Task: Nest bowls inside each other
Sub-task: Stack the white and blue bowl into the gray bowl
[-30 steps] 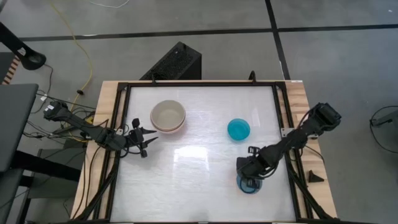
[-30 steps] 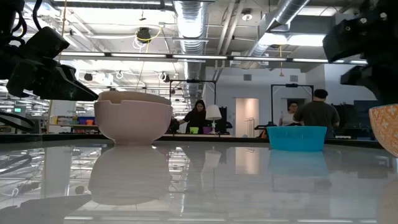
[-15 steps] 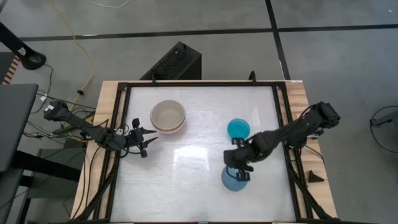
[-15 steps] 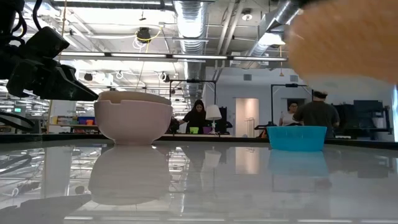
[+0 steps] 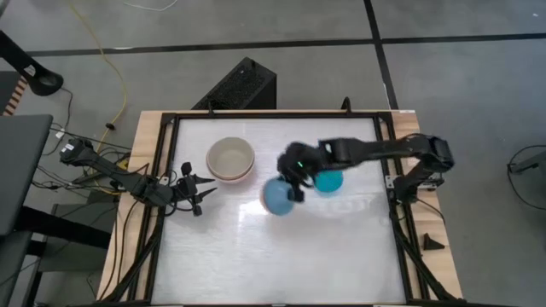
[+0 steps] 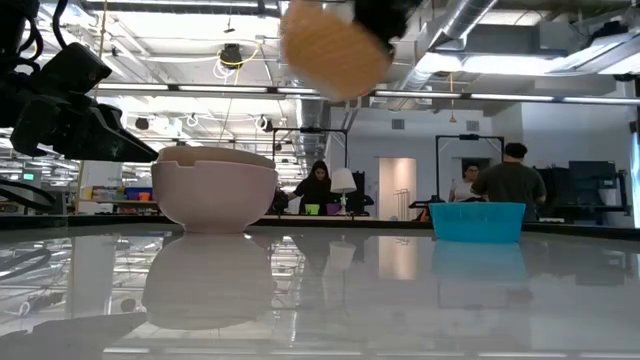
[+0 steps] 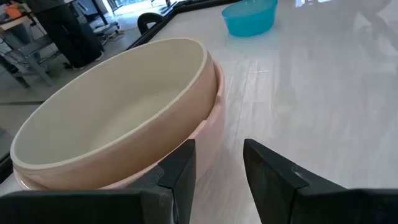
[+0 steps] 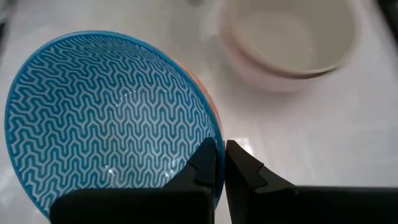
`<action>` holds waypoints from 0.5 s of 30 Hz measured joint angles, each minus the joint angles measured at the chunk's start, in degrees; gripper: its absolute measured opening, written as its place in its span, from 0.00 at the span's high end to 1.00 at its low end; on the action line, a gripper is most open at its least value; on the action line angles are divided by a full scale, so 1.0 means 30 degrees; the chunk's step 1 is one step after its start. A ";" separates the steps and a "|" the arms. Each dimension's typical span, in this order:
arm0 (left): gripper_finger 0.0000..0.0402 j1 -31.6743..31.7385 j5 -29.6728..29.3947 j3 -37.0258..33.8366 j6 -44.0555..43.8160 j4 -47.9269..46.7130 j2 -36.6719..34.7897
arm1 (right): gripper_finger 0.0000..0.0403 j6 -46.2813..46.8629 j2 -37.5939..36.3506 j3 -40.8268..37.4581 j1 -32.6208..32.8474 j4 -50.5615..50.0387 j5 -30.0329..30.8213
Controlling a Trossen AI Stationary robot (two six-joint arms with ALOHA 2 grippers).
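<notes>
A cream bowl sits nested in a pink bowl point(image 5: 230, 159) at the table's far left; the pair also shows in the low view point(image 6: 213, 190) and the left wrist view point(image 7: 118, 118). A small teal bowl point(image 5: 330, 180) stands right of centre. My right gripper point(image 5: 296, 188) is shut on a blue zigzag-patterned bowl point(image 8: 106, 118) with an orange outside, high above the table's middle point(image 6: 335, 48). My left gripper point(image 7: 217, 168) waits open just left of the stack. My right gripper pinches the blue bowl's rim point(image 8: 214, 134), one finger point(image 8: 205, 165) inside the bowl and one outside. The fingers come from the table's right, slanting down. The bowl is lifted clear of the table, slightly tilted, its inside facing up.
A black frame runs round the white tabletop point(image 5: 273, 256). A black box point(image 5: 239, 85) stands beyond the far edge. People show in the room behind the table in the low view point(image 6: 512, 180). Bare tabletop lies toward the near edge.
My right gripper has lifted the blue bowl off the table's near right. It has carried it up and toward the far left, past the teal bowl and toward the stack. The stack and the teal bowl have stayed put.
</notes>
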 joint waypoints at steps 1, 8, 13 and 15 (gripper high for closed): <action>0.69 -0.0006 -0.0006 0.0000 0.0000 -0.0007 -0.0004 | 0.90 0.0153 0.0591 0.0655 -0.0452 -0.0074 0.0005; 0.69 -0.0006 -0.0007 0.0000 0.0000 -0.0007 -0.0007 | 0.90 0.1000 0.5689 0.8088 -0.3324 -0.1149 -0.2697; 0.69 -0.0002 0.0000 0.0000 0.0000 0.0000 0.0000 | 0.90 0.2076 1.0339 1.4369 -0.4848 -0.2570 -0.4753; 0.69 -0.0004 0.0000 0.0000 0.0000 -0.0005 -0.0007 | 0.90 0.2384 1.2080 1.6481 -0.5272 -0.3329 -0.5124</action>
